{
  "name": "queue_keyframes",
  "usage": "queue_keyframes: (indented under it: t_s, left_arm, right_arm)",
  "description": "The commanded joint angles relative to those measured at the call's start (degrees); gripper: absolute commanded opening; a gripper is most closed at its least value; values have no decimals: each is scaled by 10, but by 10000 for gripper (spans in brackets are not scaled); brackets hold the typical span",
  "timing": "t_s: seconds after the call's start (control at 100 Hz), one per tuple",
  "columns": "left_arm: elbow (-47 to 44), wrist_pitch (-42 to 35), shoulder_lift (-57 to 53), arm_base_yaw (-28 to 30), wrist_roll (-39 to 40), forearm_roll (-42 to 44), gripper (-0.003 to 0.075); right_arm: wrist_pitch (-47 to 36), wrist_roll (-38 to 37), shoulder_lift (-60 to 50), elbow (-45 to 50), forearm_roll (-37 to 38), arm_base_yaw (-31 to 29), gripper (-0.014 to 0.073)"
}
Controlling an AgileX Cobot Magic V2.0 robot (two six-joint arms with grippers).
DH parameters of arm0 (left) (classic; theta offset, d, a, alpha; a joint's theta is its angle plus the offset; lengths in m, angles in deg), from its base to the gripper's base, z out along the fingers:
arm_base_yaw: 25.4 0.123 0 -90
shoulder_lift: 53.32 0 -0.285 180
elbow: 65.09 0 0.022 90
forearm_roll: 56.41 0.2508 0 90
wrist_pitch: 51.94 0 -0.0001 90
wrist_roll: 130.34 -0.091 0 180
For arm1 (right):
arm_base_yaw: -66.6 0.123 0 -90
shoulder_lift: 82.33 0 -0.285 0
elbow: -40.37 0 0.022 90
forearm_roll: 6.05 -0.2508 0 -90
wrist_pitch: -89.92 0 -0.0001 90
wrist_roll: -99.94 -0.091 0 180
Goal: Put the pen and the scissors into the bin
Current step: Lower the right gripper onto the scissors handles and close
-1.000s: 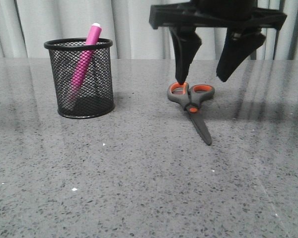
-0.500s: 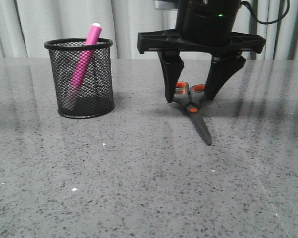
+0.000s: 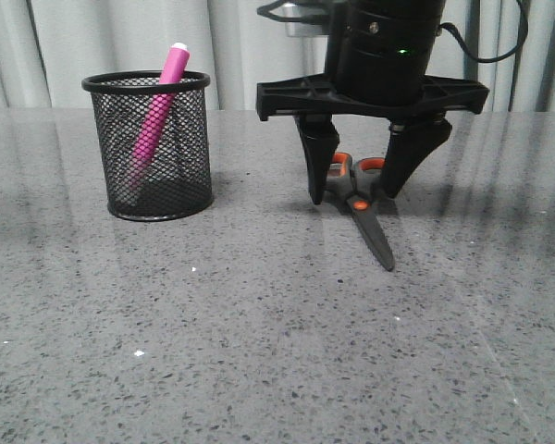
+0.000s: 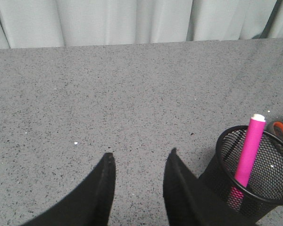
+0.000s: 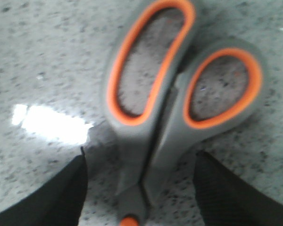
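In the front view, a small black wire-mesh cylindrical bin [image 3: 159,146] stood at the centre left of the frame on a grey speckled stone-like table [image 3: 259,333]. A thick magenta-pink pen [image 3: 155,116] with a white tip leaned inside it, its top poking above the solid black rim.

To the right of centre lay the scissors [image 3: 363,203], with dark grey handles lined orange inside the loops, an orange pivot dot and dark grey blades. They rested flat on the table, well apart from the bin, blades closed and pointing toward the lower right of the frame.

The right gripper [image 3: 354,192] had its black fingers spread wide, one on each side of the scissor handles, tips down at or just above the table. The blurred right wrist view showed the two orange-lined loops between the finger tips, with table showing on both sides, so nothing was pinched.

In the left wrist view, the left gripper [image 4: 139,157] hung above bare table with its dark fingers parted and nothing between them. The bin sat at the lower right of that frame, just beside one finger, pen inside. Pale grey curtains [image 3: 92,51] filled the background.
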Motion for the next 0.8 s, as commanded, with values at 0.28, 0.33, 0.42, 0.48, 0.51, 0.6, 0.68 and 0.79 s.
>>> queue_keyframes:
  t_s: [0.28,0.33,0.42,0.48,0.51,0.6,0.68,0.79]
  left_arm:
    - [15,-22,-12,0,5,-21,227]
    - [15,-22,-12,0,5,-21,227]
    - [15,-22,-12,0,5,-21,227]
    - [15,-22,-12,0,5,-21,227]
    - [15,-22,-12,0,5,-21,227]
    - [15,-22,-12,0,5,-21,227]
    - [15,-22,-12,0,5,-21,227]
    - [15,-22,-12,0,5,-21,227]
  right_arm:
    - [-20,-9,-19,-17,24,0,430]
    - [-20,-9,-15,-17,24,0,408]
    - [-19,-9,-10,-17,24,0,311]
    - [-19,-9,-10,-17,24,0,236]
    - [-19,-9,-10,-17,24,0,188]
    - [-16,-8,-10,-17,25,0,63]
    - [-15,-7,-10,-17,31,0,-43]
    - [-18,-7,-19,-17,42,0,-76]
